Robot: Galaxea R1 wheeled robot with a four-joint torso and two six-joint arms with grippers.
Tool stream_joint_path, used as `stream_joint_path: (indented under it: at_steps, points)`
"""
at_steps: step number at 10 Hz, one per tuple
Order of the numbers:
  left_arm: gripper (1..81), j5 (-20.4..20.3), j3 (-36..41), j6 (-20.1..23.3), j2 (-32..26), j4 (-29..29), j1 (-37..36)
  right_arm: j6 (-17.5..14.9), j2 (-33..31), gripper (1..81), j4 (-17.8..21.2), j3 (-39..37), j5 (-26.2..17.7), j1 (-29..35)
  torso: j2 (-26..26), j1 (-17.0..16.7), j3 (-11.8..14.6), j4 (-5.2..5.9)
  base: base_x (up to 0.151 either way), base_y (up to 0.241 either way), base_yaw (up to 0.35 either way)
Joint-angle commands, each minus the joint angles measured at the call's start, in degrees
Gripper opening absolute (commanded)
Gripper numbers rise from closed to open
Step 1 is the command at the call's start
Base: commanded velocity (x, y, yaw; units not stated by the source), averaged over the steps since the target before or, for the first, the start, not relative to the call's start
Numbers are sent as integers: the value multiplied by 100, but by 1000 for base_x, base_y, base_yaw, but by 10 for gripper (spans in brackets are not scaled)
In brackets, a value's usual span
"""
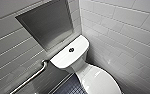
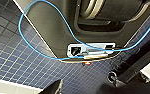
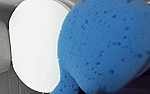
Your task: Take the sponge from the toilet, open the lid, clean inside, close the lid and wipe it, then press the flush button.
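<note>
The white toilet [image 1: 73,53] stands in the corner, with a round flush button [image 1: 71,50] on its flat tank top. Its oval lid [image 1: 98,81] is down over the bowl. The bright blue sponge [image 3: 108,45] shows large and close in the right wrist view, hanging well short of the closed lid [image 3: 33,45]. My right gripper is shut on it, its fingers hidden behind the sponge. My left gripper [image 2: 87,86] is open and holds nothing. It is low beside the robot's base, over the dark blue floor tiles [image 2: 13,62].
White tiled walls close in behind the toilet and on its right. A steel recessed niche [image 1: 47,22] sits above the tank, and a metal grab bar [image 1: 31,78] runs along the left wall. A blue cable [image 2: 41,30] loops over the robot's dark base.
</note>
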Motion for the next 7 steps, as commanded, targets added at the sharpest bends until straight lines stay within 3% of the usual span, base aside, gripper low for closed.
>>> stream_joint_path:
  at_steps: [1, 4, 7]
  points:
    - [811, 546, -22, 26, -97, 14, 174, -16, -514, 10, -613, 1075, -1195, 1441, 0, 0, 0, 0, 0, 0, 0]
    - [811, 546, -22, 26, -88, 14, 165, -7, 46, 10, -605, 621, -2344, 2539, 0, 0, 0, 0, 0, 0, 0]
    - [811, 546, -22, 17, -105, 14, 165, -7, 1188, 10, -639, -538, -3716, 3638, 0, 2, 0, 0, 0, 0, 0]
